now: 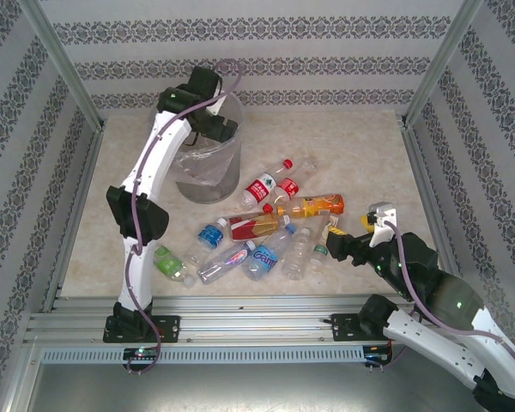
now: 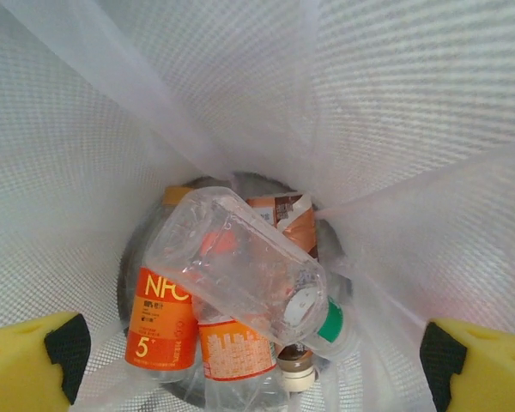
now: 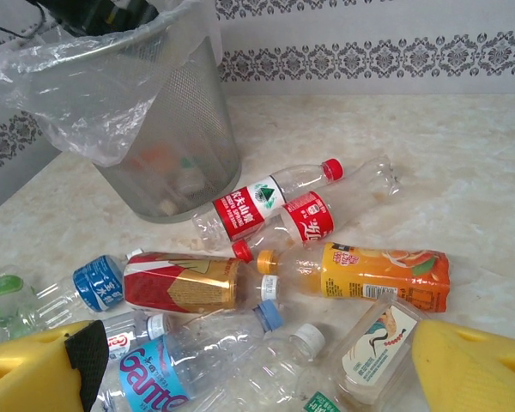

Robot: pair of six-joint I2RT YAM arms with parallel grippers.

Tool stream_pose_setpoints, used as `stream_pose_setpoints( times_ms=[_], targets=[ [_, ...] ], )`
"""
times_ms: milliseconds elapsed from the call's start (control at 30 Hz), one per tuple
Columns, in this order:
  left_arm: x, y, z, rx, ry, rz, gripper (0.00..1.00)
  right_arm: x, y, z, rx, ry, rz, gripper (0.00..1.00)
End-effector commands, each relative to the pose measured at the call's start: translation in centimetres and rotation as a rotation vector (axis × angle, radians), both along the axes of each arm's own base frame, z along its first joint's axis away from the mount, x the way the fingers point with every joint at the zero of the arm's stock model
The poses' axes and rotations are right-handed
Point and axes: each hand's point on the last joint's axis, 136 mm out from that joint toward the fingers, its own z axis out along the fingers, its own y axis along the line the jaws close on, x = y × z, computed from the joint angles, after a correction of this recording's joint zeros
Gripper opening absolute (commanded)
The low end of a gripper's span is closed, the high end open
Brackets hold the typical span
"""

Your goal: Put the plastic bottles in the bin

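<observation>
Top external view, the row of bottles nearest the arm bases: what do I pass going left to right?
Green-labelled bottle → pinkish-labelled clear bottle → blue-labelled bottle → white-capped clear bottle.

Beige table point(image 1: 369, 146) bears scattered plastic bottles point(image 1: 257, 226) and the bin point(image 1: 209, 183).

Top external is mounted high above and behind the arm bases, angled down and forward, far enough back to cover the whole table point(image 1: 369, 154), with the bin point(image 1: 210, 184) toward the far-left corner and the plastic bottles point(image 1: 253, 225) mid-table. Left wrist looks straight down into the bin point(image 2: 69, 172) from just above its mouth, very close. Right wrist sits low by the near-right edge, facing far-left across the table point(image 3: 463, 154), close on the plastic bottles point(image 3: 184, 283) with the bin point(image 3: 172, 146) behind; both are shared with top external.
</observation>
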Motion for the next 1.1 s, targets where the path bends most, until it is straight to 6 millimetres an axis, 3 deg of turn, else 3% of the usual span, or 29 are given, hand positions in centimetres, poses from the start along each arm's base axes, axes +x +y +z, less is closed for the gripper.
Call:
stream_pose_setpoints(
  times_ms=[0,300,533,767,900,1067],
  targets=[
    [-0.8,0.8,6.3,-0.094,-0.14,0.054,1.0,0.2,-0.2,-0.5,-0.004,0.012,-0.023,0.92],
    [-1.8,2.5,11.2,-0.199,-0.294,0.169,1.0,0.4,-0.2,-0.8,-0.001,0.017,-0.039,0.91],
    [-5.4,-1.3,13.7,-0.445,-0.383,-0.018,1.0,1.2,-1.3,-1.7,-0.034,0.053,-0.131,0.9],
    [-11.9,-5.5,12.4,-0.53,-0.353,-0.242,1.0,2.3,-1.8,-3.8,-0.081,0.149,-0.235,0.9],
    [-15.4,-8.3,12.0,-0.545,-0.363,-0.357,1.0,2.8,-1.8,-6.2,-0.113,0.246,-0.295,0.84],
    [-18.3,-11.1,10.8,-0.583,-0.335,-0.463,1.0,2.9,-1.6,-9.2,-0.113,0.387,-0.334,0.79]
  ],
)
